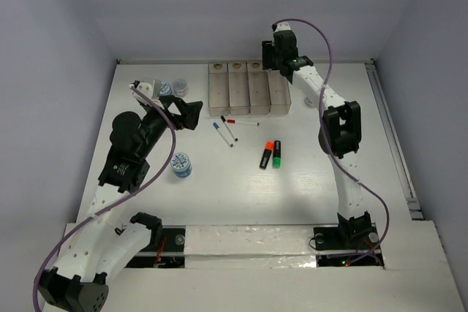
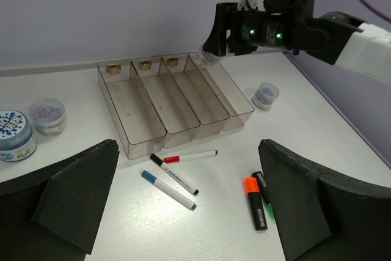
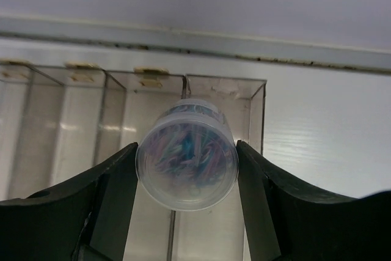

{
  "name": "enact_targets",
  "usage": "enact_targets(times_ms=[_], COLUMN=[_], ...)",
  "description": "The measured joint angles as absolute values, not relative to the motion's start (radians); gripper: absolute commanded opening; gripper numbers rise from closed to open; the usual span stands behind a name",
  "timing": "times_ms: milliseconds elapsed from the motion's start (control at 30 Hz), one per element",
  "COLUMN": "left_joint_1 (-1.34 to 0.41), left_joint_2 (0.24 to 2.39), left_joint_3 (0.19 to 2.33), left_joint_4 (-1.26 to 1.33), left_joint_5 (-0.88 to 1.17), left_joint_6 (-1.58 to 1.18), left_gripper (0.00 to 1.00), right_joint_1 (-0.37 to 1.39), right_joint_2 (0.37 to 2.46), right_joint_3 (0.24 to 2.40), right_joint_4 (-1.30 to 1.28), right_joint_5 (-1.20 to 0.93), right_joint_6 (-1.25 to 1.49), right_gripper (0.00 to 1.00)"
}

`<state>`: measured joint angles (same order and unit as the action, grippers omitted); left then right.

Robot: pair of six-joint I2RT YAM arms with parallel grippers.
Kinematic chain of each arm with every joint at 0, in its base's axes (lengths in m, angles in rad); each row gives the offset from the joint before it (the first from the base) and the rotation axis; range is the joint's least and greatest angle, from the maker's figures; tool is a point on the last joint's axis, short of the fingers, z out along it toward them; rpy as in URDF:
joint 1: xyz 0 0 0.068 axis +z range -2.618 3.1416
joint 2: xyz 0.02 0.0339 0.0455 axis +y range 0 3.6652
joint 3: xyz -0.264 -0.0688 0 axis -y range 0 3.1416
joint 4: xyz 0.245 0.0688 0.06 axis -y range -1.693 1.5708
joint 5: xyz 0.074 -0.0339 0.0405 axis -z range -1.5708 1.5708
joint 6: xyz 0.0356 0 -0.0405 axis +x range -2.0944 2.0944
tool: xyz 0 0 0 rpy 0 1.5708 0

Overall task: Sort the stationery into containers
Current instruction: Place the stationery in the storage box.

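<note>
Your right fingers (image 3: 116, 194) are clamped on a clear tub (image 3: 186, 158), one finger on each side, with its round end facing the wrist camera. The tub hangs over the far end of the tray (image 1: 249, 100), at the divider between the two rightmost compartments. You cannot tell which of the two it is above.

Your left fingers (image 2: 73, 194) are spread wide with nothing between them, above the desk (image 1: 234, 195) to the left of the tray.

Just in front of the tray, the red-capped pen (image 2: 190, 156), black-capped pen (image 2: 174, 174) and blue-capped pen (image 2: 168, 190) lie close together. Nearer you, the orange highlighter (image 1: 266, 154) and green highlighter (image 1: 277, 153) lie side by side.

Left of the tray stand two more tubs (image 2: 47, 114). A third tub (image 2: 266, 95) stands right of it, and a lidded tub (image 1: 181, 165) sits near your left arm
</note>
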<state>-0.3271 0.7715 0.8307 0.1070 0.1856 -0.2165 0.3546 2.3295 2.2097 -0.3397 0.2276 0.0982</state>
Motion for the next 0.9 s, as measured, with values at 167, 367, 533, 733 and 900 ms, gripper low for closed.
enact_targets(times_ms=[167, 367, 533, 733, 900], left_joint_1=[-0.327, -0.327, -0.327, -0.327, -0.327], left_joint_2=[0.782, 0.809, 0.823, 0.838, 0.841], left_joint_3=[0.831, 0.831, 0.831, 0.831, 0.831], left_joint_4=[0.107, 0.106, 0.106, 0.106, 0.106], left_joint_5=[0.182, 0.179, 0.179, 0.179, 0.175], left_joint_6=[-0.211, -0.206, -0.202, -0.199, -0.199], left_gripper=[0.99, 0.99, 0.99, 0.99, 0.99], right_joint_1=[0.348, 0.339, 0.327, 0.313, 0.303], right_joint_2=[2.41, 2.41, 2.417, 2.463, 2.502], right_joint_3=[2.235, 2.244, 2.244, 2.267, 2.27], right_joint_4=[-0.338, -0.327, -0.313, -0.278, -0.279], right_joint_5=[0.229, 0.228, 0.229, 0.228, 0.224], right_joint_6=[0.082, 0.083, 0.083, 0.091, 0.105], right_gripper=[0.31, 0.31, 0.31, 0.37, 0.83])
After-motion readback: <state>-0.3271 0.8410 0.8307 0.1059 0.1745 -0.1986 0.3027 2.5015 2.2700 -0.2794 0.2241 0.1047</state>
